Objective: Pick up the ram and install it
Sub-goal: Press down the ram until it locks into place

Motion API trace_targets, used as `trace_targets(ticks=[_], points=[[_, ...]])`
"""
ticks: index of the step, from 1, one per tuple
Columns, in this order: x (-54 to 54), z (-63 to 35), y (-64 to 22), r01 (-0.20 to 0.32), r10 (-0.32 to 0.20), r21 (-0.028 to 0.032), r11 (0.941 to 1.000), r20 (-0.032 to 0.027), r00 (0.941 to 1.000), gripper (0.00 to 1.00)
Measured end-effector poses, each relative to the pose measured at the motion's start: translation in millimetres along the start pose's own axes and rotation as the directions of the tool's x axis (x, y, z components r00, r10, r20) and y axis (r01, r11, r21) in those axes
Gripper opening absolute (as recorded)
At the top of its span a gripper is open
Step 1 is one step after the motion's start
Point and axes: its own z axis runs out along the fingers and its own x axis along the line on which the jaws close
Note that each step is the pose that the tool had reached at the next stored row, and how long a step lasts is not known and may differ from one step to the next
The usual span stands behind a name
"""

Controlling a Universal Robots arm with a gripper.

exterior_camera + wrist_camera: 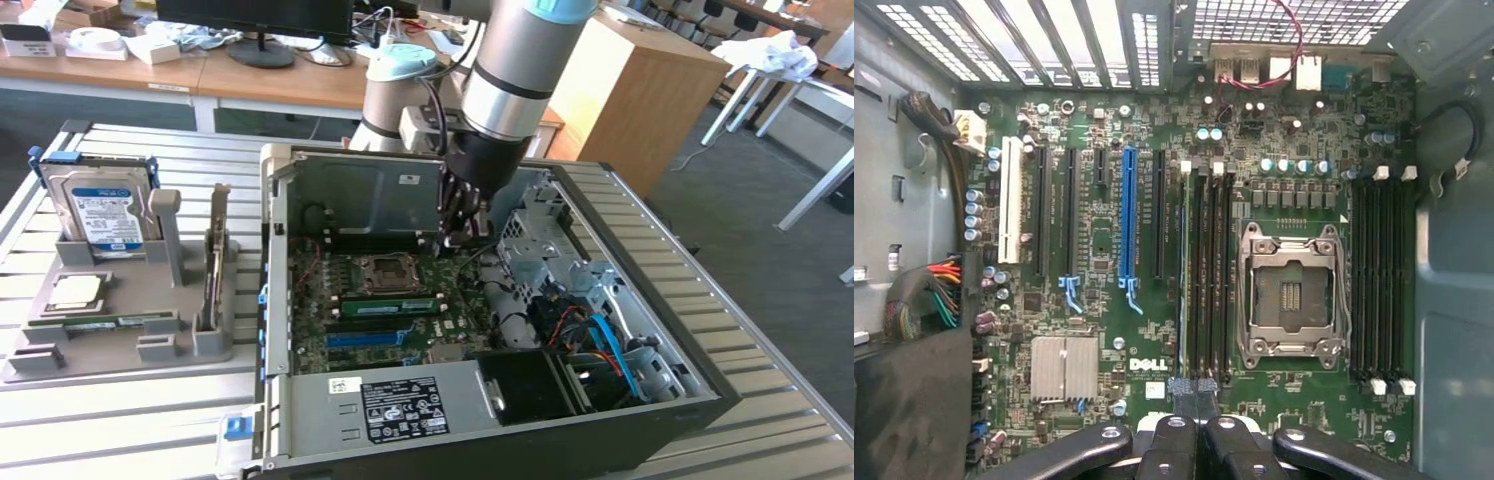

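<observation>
Your ram (pixel 387 305) stands on edge in the memory-slot bank (pixel 1211 280) of the motherboard (pixel 310 310). That bank lies between the empty processor socket (pixel 387 272) and the blue expansion slot (pixel 374 338). In the wrist view the ram (pixel 1182 290) reads as a thin edge-on line beside the vacant black slots.

Your hand (pixel 461 238) is inside the open computer case (pixel 694 350) and set narrow. Its fingers (pixel 1169 445) are drawn together with nothing seen between them, over one end of that bank. Contact with the ram cannot be confirmed.

Judgement: pick-up and placement appear done. Full seating is unverified, since the end clips' state is not legible.

On the counter (pixel 120 420), the holder (pixel 80 355) carries the hard drive (pixel 100 210) and processor chip (pixel 76 292), close beside the case.
</observation>
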Motion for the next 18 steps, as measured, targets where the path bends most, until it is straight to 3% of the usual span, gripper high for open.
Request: trace_targets(ticks=[18], points=[[0.3,15.0,-0.6,0.000,0.000,0.0000,1.0000,0.0000,1.0000,0.10]])
